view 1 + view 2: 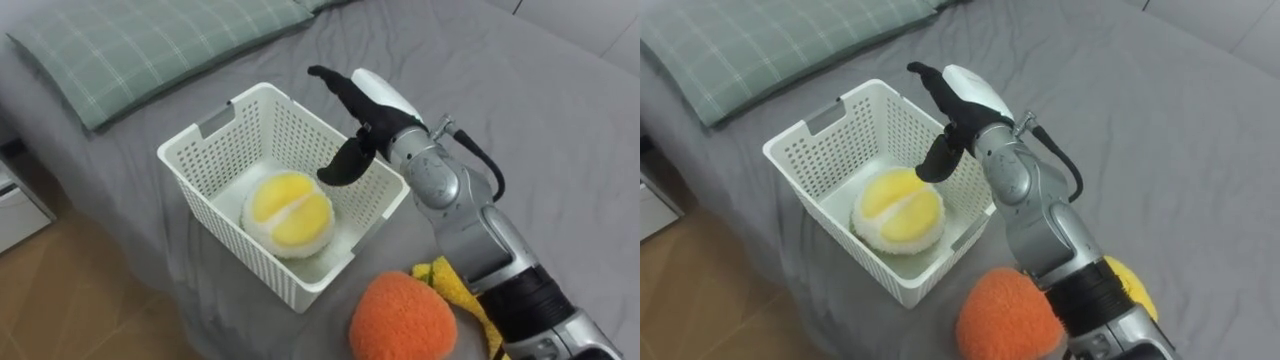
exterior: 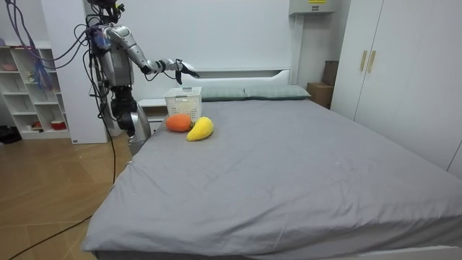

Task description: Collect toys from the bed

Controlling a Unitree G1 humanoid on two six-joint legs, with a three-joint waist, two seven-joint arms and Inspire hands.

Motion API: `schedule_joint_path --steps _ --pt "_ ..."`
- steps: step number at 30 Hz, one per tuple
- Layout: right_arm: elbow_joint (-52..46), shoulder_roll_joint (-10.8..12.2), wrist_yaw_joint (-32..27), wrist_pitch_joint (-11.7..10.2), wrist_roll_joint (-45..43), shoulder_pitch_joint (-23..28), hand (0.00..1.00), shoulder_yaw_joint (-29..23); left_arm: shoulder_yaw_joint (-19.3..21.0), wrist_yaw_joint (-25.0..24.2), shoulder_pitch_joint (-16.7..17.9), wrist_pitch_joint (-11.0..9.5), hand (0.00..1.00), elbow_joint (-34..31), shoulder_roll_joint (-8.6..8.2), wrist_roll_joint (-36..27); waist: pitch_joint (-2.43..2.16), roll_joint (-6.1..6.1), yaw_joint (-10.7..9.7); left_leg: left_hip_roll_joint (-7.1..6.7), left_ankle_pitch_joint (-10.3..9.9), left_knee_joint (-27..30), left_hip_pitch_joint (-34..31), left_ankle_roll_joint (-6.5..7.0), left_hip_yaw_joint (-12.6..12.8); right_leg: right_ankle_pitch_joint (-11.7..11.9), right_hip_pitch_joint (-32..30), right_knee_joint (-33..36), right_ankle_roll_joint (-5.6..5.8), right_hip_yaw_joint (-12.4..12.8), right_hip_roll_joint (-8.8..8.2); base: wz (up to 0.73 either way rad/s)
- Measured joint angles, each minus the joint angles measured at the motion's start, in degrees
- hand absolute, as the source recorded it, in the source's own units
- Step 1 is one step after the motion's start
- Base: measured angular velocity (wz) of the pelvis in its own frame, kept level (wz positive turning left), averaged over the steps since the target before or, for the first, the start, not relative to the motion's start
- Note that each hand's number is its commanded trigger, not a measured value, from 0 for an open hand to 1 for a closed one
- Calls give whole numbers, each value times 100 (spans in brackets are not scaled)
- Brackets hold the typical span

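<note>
A white slatted basket (image 1: pixel 200 130) stands on the grey bed near its left edge. In it lies a round yellow and white plush toy (image 1: pixel 288 212). My right hand (image 1: pixel 365 105) hovers open over the basket's right rim, fingers straight and the thumb hanging down, holding nothing. An orange plush toy (image 1: pixel 402 318) lies on the bed just in front of the basket, and a yellow plush toy (image 1: pixel 455 285) lies beside it, partly hidden by my forearm. In the room view I stand at the bed's head corner with my right hand (image 2: pixel 184 68) stretched over the basket (image 2: pixel 183 101).
A green checked pillow (image 1: pixel 150 45) lies behind the basket. A white bedside unit (image 1: pixel 20 205) and wooden floor are to the left of the bed. The grey bedspread (image 2: pixel 289 159) stretches wide. White wardrobes (image 2: pixel 404 72) and a shelf (image 2: pixel 29 87) line the walls.
</note>
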Motion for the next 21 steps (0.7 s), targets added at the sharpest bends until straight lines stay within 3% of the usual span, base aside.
schedule_joint_path --steps 6,12,15,18,21 --pt "-3 -26 -15 0 13 2 0 -49 18 0 58 4 0 -70 0 0 -1 -5 -88 1 0 -3 25 1 13 1 24 1 2 16 1 0" --pt "-114 -114 -175 0 269 22 0 -442 68 -1 221 20 0 -169 7 9 2 2 -181 8 -5 -17 59 7 52 11 43 -15 17 112 15 -3" --pt "-112 -130 -201 -9 329 31 0 -604 122 -41 303 22 0 -179 8 13 14 42 -283 14 -13 -6 109 19 86 16 85 -20 24 153 17 -4" --pt "-101 -225 -304 -215 325 318 0 -759 121 -42 352 15 0 -171 -31 6 25 133 -307 24 -40 -8 229 55 184 24 174 -26 37 243 10 -14" --pt "-105 -224 -426 -270 330 730 0 -917 124 -43 417 -1 0 -163 -54 1 1 219 -445 28 -56 2 272 82 260 44 193 -21 71 322 0 -13"
